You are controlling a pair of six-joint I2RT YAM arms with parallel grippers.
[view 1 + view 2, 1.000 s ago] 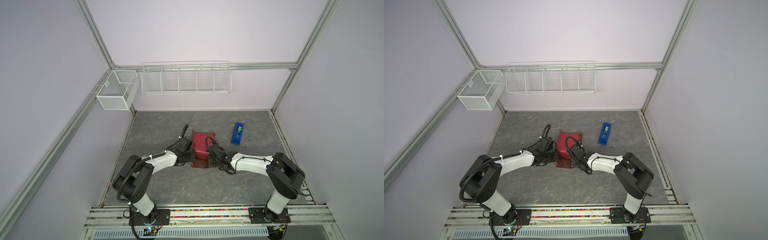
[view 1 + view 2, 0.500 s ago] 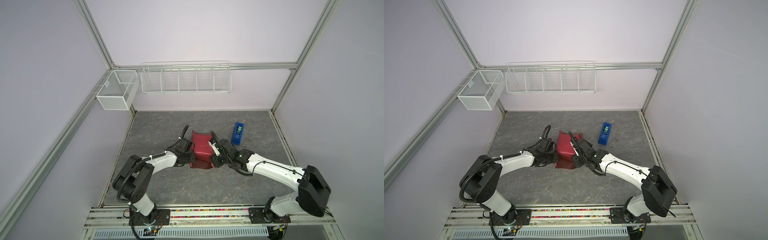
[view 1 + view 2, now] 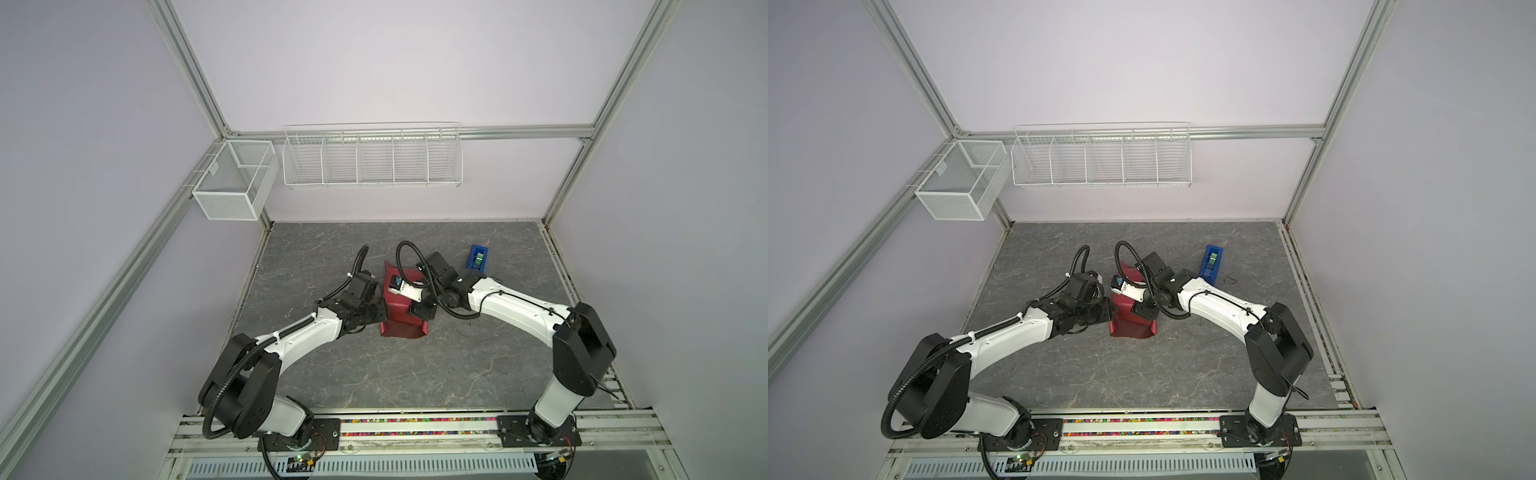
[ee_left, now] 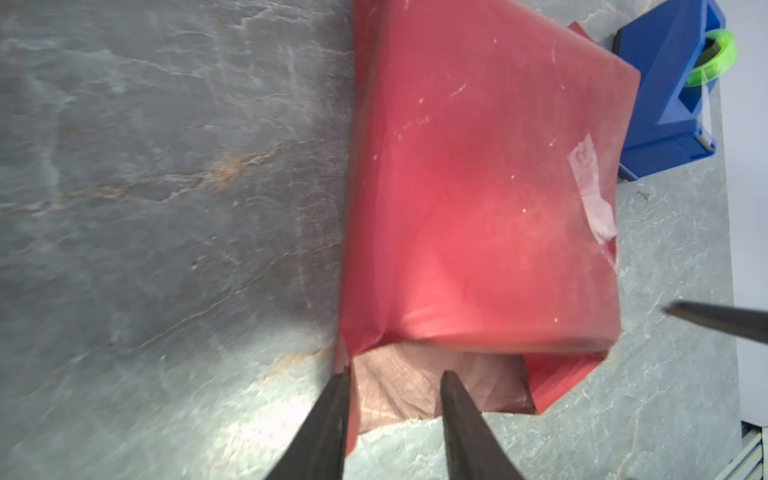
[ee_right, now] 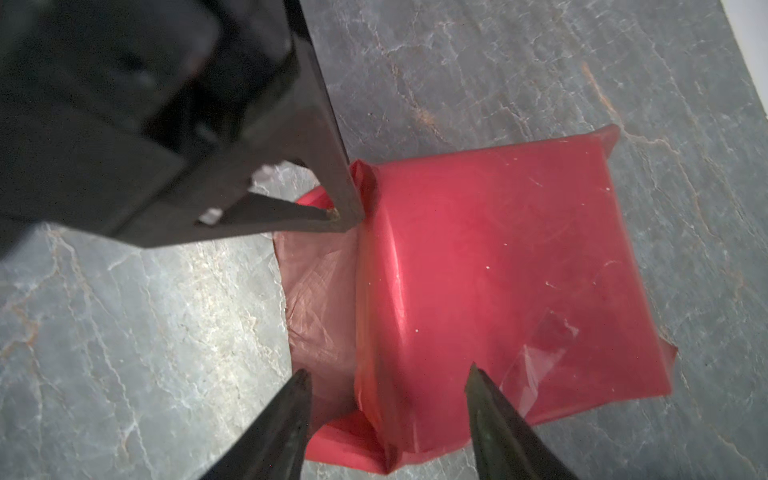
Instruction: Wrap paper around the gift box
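The paper (image 3: 402, 309) is folded over the gift box, presumably hidden inside, near the tape dispenser (image 3: 478, 258), with its seam taped. The end flap farther from the dispenser lies unfolded. The left gripper (image 4: 392, 399) and right gripper (image 5: 388, 386) hang parted there, holding nothing.

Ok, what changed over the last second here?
The right claw lifted from the paper's side to hang over its near edge, jaws open. The left claw opened beside the near flap. Paper and tape dispenser stayed put.
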